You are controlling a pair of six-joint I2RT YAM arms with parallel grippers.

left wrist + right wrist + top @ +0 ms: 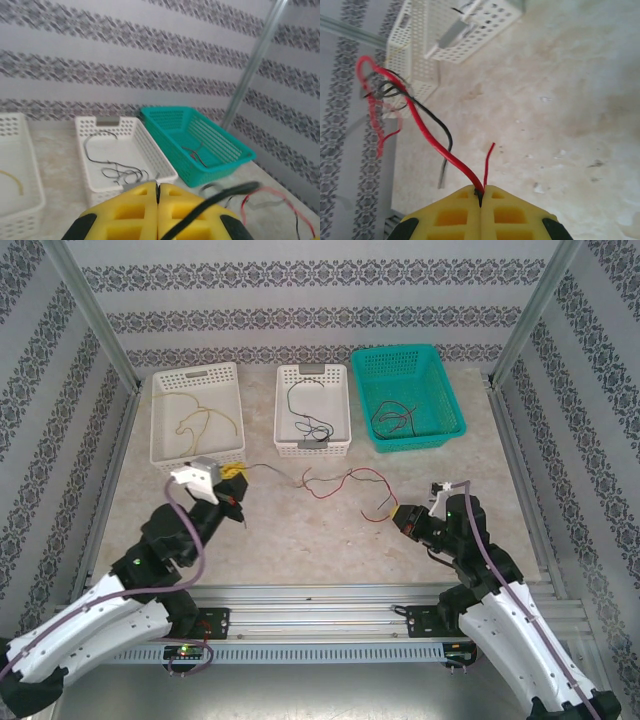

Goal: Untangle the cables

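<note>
- A red cable comes straight out of the seam of the right gripper (481, 195), whose yellow pads are clenched on it.
- From above, the rest of the tangle (330, 483) hangs above the table (300, 550), between the right gripper and the left gripper (233, 476).
- The left gripper's pads are pressed together. A blurred dark cable (215, 202) crosses its right pad, and I cannot tell whether it is pinched.
- The table is pale, stone-look and mottled.
- Along its far side stand a white basket (160, 440) with yellow wires, a second white basket (283, 410) with dark wires, and a teal basket (452, 405) with red and dark wires.
- Grey-patterned striped wallpaper (320, 320) closes in the space, framed by metal posts (95, 320).
</note>
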